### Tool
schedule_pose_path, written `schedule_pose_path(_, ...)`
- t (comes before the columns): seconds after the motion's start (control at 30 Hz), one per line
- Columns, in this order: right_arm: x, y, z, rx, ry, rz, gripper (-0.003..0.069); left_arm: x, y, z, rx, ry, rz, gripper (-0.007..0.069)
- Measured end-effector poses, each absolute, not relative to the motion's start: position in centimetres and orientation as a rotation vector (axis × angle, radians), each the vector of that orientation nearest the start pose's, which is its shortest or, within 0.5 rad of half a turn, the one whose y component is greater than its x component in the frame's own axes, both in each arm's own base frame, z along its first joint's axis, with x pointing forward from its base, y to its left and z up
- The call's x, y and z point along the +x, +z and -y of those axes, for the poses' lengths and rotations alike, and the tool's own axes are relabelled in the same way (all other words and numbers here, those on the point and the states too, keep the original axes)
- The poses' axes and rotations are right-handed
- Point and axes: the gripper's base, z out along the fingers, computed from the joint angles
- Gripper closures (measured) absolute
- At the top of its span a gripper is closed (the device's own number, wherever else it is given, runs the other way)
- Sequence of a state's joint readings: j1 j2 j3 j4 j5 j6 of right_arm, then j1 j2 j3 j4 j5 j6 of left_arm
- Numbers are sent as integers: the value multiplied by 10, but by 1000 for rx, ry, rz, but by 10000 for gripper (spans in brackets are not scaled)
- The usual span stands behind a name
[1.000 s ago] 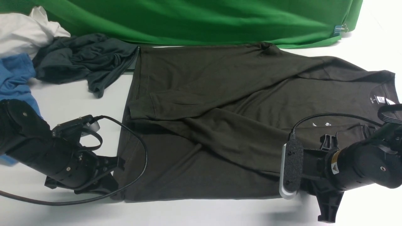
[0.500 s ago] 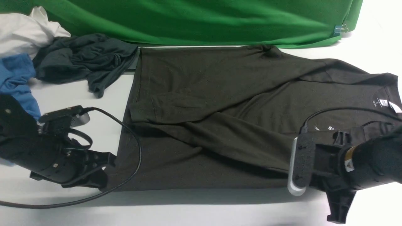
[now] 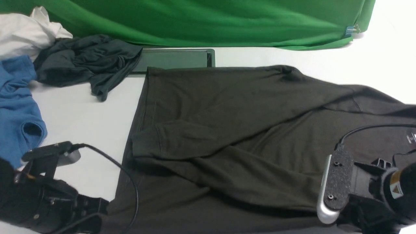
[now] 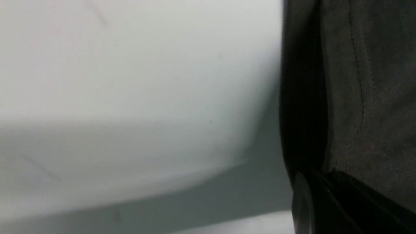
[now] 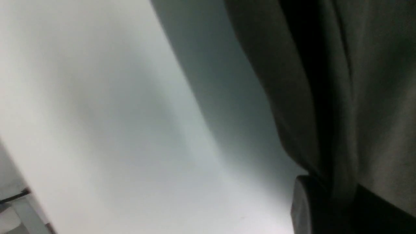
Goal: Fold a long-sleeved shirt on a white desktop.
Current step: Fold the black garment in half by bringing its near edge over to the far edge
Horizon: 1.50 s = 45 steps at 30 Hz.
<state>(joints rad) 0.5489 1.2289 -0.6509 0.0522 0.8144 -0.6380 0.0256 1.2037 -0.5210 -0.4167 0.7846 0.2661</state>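
The long-sleeved shirt (image 3: pixel 227 130) lies flat on the white desktop (image 3: pixel 81 107), hem to the left and collar to the right, with a sleeve folded across its body. My left gripper (image 3: pixel 97 211) is shut on the near hem corner. In the left wrist view the dark fabric (image 4: pixel 367 81) runs into the closed left gripper (image 4: pixel 325 182). My right gripper (image 3: pixel 364 214) is shut on the near edge by the shoulder. In the right wrist view bunched cloth (image 5: pixel 373 81) disappears into the closed right gripper (image 5: pixel 328 191). The shirt's near edge reaches the bottom of the front view.
A grey hatch (image 3: pixel 172 58) shows just beyond the shirt's far edge. A dark teal-grey garment (image 3: pixel 81 61), a blue shirt (image 3: pixel 16 107) and a white cloth (image 3: pixel 22 32) are heaped at the far left. The green backdrop (image 3: pixel 211 19) closes the back.
Both arms have drawn back toward the near edge, dragging the shirt with them. Its far edge has left the green backdrop and the hatch has come into sight.
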Motion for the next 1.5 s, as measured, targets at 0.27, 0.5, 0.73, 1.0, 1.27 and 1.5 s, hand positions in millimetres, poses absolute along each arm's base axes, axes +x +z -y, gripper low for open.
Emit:
schedule_pose_path(0.27,174,234,-106,-1426,32,-2329,615,195,236,19,15,-364,-2683,604)
schedule_pose_path(0.5,230,264,-93,-1161,-66,-2237,615,258,271,15,42,-304,-2568,604)
schedule_pose_path(0.73,317,263,-86,-1049,-163,-2172,616,358,277,17,84,-322,-2524,604)
schedule_pose_path(1.0,433,215,-100,-1006,-261,-1996,611,495,243,38,146,-303,-2378,594)
schedule_pose_path(1.27,465,155,-104,-820,-186,-2032,321,536,177,41,74,-299,-2432,389)
schedule_pose_path(1.5,443,230,-97,-656,-98,-2097,-14,512,231,30,126,-177,-2529,30)
